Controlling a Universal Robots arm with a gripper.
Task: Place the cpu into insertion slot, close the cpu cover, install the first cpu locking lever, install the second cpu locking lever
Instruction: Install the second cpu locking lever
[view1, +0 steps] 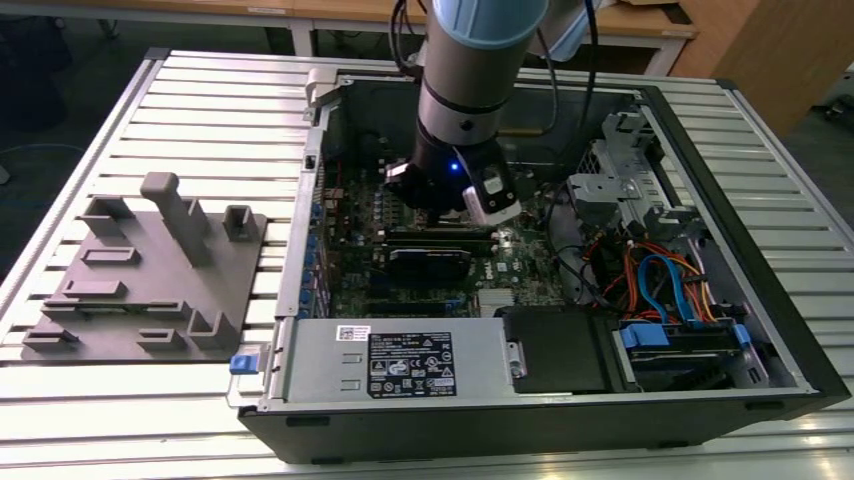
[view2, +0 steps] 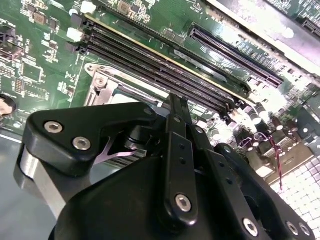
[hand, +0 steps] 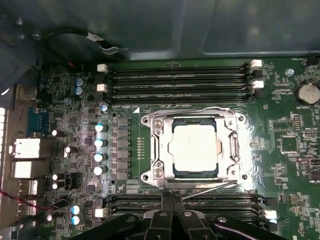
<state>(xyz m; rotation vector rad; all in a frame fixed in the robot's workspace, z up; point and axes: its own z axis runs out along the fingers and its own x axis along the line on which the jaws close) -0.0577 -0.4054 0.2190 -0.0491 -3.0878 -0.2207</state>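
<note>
In the first wrist view the cpu (hand: 195, 150), a pale silver square, lies flat in the insertion slot (hand: 154, 121) on the green motherboard. The cpu cover (hand: 159, 150), a silver metal frame, lies down around it. One thin wire lever (hand: 190, 110) runs along the far side of the socket. A second lever (hand: 215, 188) slants along the near side, its end right by my fingertips. My gripper (hand: 171, 200) is shut just beside the socket, with nothing seen between the fingers. The gripper (view2: 177, 104) also shows over the socket's metal corner (view2: 101, 82), and it hangs inside the case (view1: 447, 203).
Long black memory slots (hand: 180, 80) flank the socket on both sides. The open computer case (view1: 747, 330) holds a power supply (view1: 387, 360), a drive cage and orange and blue cables (view1: 661, 280). A grey fixture plate (view1: 147, 270) lies on the slatted table at the exterior view's left.
</note>
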